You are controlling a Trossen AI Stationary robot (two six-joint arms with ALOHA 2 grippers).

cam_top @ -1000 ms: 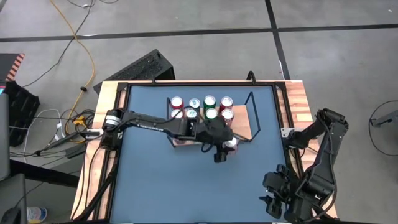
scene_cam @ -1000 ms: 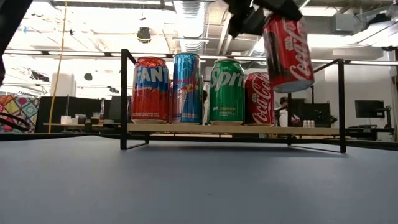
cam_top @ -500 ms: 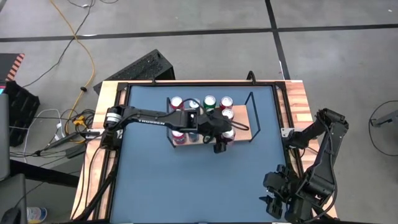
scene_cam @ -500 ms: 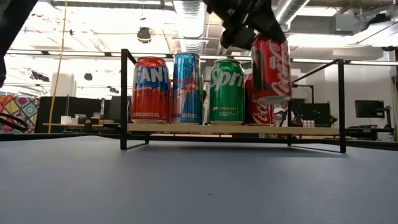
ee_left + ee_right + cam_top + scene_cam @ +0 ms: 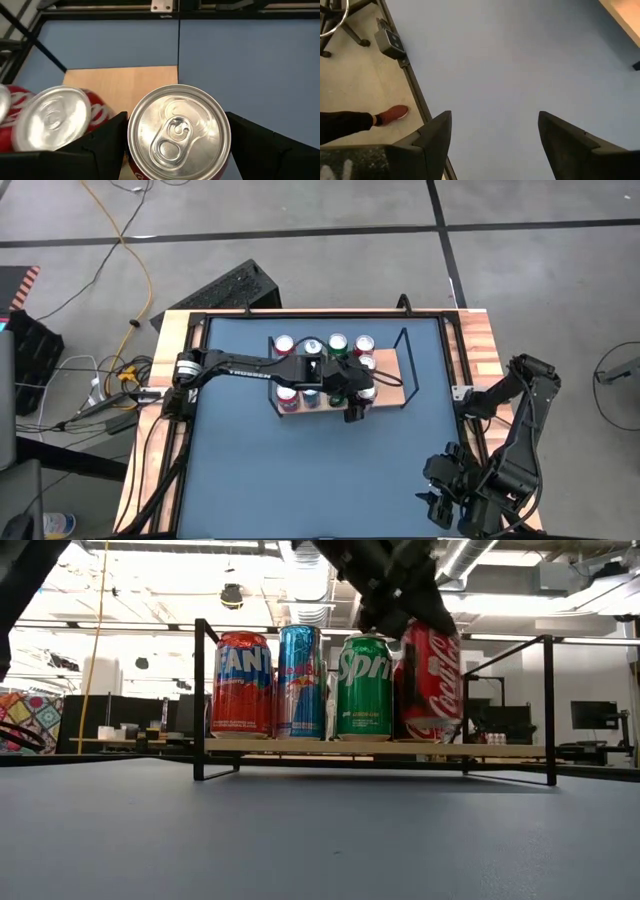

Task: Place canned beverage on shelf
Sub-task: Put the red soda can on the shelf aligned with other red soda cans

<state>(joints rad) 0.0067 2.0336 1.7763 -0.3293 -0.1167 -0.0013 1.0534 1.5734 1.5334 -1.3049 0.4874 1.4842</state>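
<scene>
A red Coca-Cola can [image 5: 432, 675] hangs at the right end of the front row on the shelf [image 5: 500, 750], with my left gripper [image 5: 405, 615] shut on it. In the left wrist view its silver top [image 5: 179, 132] sits between the two fingers, over the light-wood board [image 5: 125, 82]. Fanta [image 5: 242, 683], Red Bull [image 5: 301, 680] and Sprite [image 5: 364, 686] cans stand on their bases on the board beside it, with more cans [image 5: 337, 343] behind. My right gripper [image 5: 495, 145] waits open over the near right corner of the table [image 5: 300, 470]. My left gripper pinches the can's upper wall just below the top rim [image 5: 131, 145] between its two fingers, one on each side. The fingers come slanting down from the table's left. The can is slightly tilted, its base [image 5: 430, 730] just over the board; I cannot tell whether they touch.
The shelf's black wire end frame [image 5: 548, 705] stands right of the held can, with bare board [image 5: 388, 370] between. A second Coca-Cola can [image 5: 52, 117] stands close beside it. A person's red shoe [image 5: 395, 114] shows on the floor past the table edge.
My left gripper has carried the Coca-Cola can toward the table's far edge and down, from in front of and above the shelf into the row beside the Sprite can. The can is less tilted than before.
</scene>
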